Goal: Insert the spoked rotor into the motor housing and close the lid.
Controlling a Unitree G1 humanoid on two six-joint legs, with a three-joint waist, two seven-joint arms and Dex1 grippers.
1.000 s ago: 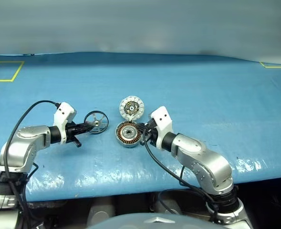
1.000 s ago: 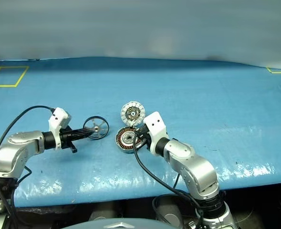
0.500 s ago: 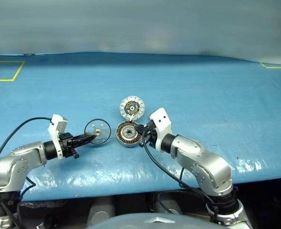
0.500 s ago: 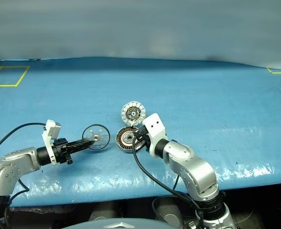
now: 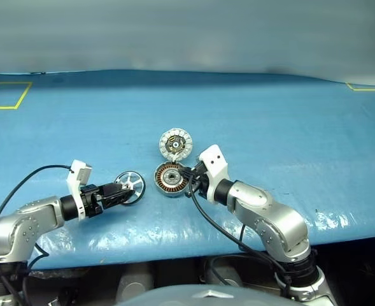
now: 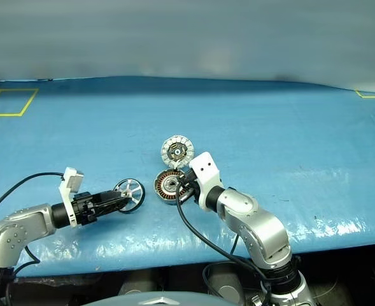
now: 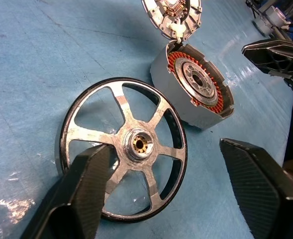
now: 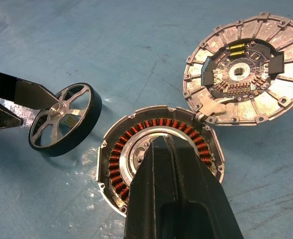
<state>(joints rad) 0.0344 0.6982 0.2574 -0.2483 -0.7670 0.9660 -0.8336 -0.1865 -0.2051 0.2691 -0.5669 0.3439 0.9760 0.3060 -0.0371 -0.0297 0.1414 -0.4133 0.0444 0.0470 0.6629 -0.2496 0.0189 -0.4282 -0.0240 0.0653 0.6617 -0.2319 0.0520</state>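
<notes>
Left gripper [image 7: 166, 194] is spread wide, fingers either side of the spoked rotor [image 7: 124, 169], not clamping it. Rotor sits on the blue table [image 5: 270, 121], just left of the motor housing [image 5: 170, 179]. Lid [image 5: 176, 144] hinged open behind. Right gripper [image 8: 171, 164] clenched, tips over housing.

Right tool [image 8: 178, 164] fingers cover near part of motor housing [image 8: 136, 144] windings and centre, right wrist view; whether tips touch centre, cannot tell
Lid [image 7: 172, 14] cut off by frame edge, left wrist view
Left tool [image 7: 176, 194] finger hides part of spoked rotor [image 7: 124, 149] rim and spoke
Rotor tilted, not flat on bench [image 5: 270, 121]
</notes>
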